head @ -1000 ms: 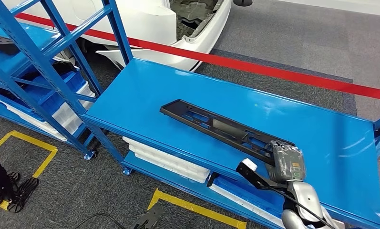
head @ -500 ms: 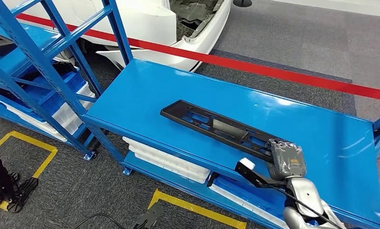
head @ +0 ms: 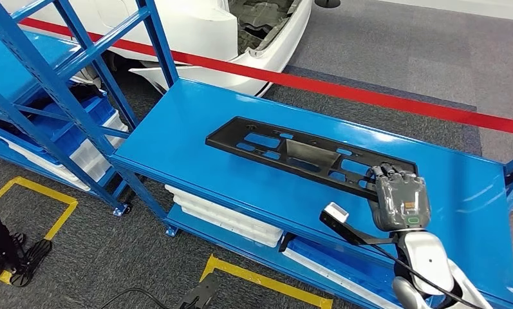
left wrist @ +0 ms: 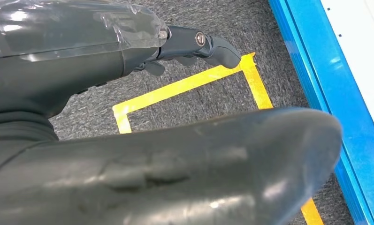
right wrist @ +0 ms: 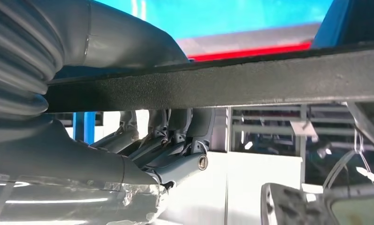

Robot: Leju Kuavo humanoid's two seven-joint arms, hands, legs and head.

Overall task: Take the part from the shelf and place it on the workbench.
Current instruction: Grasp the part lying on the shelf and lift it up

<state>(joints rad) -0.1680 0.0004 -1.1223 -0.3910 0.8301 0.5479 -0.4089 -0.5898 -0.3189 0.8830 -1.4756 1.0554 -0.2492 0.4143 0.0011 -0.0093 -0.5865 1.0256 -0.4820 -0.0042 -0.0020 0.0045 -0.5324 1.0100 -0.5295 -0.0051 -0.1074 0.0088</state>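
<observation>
1. The right hand has a grey back under clear film, dark fingers and a small green mark.
2. A silver forearm carries a black cable.
3. The left hand has a thick grey thumb and screwed dark fingers.

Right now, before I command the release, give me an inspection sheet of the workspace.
Surface: flat blue metal workbench, bare apart from the part.
Job's things: long black slotted plastic part lying across the workbench, its right end in the right robot hand.
Clutter: nothing seen on the workbench top; white trays on the shelf beneath.
Robot hands: right robot hand grips the part's end, fingers curled over its edge; left robot hand hangs over grey carpet with yellow floor tape, holding nothing.
Cables: thin black cable along the right forearm; another on the floor.
Surroundings: blue shelving rack, red barrier tape, white car body.
</observation>
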